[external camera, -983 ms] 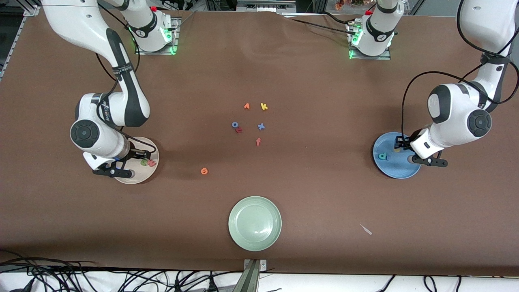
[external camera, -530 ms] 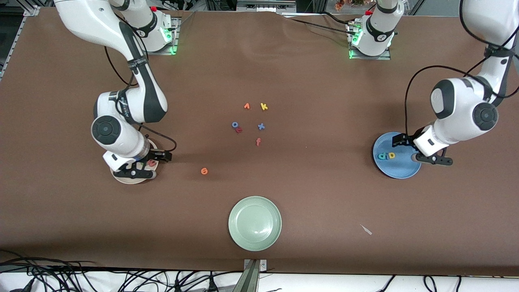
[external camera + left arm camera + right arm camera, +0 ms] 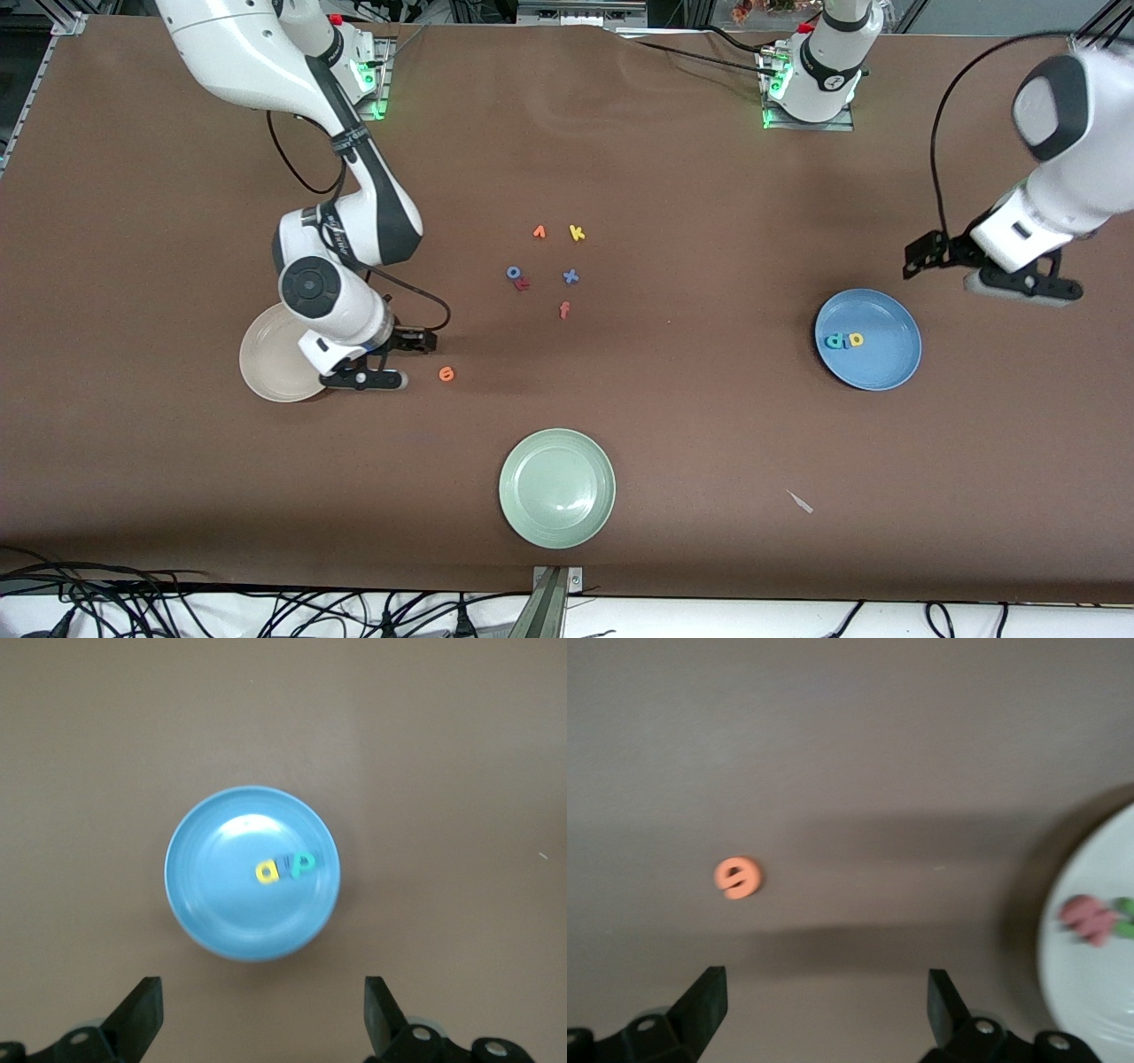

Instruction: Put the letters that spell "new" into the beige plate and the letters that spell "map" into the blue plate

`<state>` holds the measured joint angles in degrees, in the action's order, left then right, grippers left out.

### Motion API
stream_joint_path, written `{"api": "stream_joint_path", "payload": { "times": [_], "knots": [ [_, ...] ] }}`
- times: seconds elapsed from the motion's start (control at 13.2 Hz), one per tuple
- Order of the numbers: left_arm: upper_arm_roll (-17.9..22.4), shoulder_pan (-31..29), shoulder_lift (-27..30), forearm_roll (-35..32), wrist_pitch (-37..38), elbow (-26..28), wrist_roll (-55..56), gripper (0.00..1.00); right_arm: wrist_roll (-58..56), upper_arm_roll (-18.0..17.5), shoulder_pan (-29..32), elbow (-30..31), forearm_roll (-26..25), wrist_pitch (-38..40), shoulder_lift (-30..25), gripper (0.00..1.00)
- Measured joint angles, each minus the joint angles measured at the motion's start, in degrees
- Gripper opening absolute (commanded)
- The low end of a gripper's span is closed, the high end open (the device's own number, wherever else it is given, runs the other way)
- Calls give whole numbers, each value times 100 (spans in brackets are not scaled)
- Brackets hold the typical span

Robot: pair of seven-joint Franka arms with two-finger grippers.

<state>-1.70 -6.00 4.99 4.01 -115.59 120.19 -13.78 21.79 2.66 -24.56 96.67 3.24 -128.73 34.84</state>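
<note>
R gripper spread, empty, over table btwn beige plate & orange e. L gripper spread, empty, above blue plate; yellow a, teal p in it.

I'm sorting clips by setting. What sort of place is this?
Most likely a robotics lab: two white arms bolted to a table covered in brown cloth, loose cables along its edge, and tiny foam letters scattered by a round sky-blue plate and a round pale green plate.
</note>
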Motion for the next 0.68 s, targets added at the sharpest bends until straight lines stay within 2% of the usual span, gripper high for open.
{"api": "stream_joint_path", "payload": {
  "times": [0.23,0.45,0.68],
  "knots": [
    [-181,26,614,-272,1211,-504,506,100,243,-278,-14,-198,0,-159,316,100],
    [-575,96,721,-311,2287,-1280,1525,100,251,-320,-17,-236,0,-549,606,100],
    [-613,129,714,-319,2924,-1932,1765,100,250,-320,-16,-268,0,-639,716,99]
  ]
}}
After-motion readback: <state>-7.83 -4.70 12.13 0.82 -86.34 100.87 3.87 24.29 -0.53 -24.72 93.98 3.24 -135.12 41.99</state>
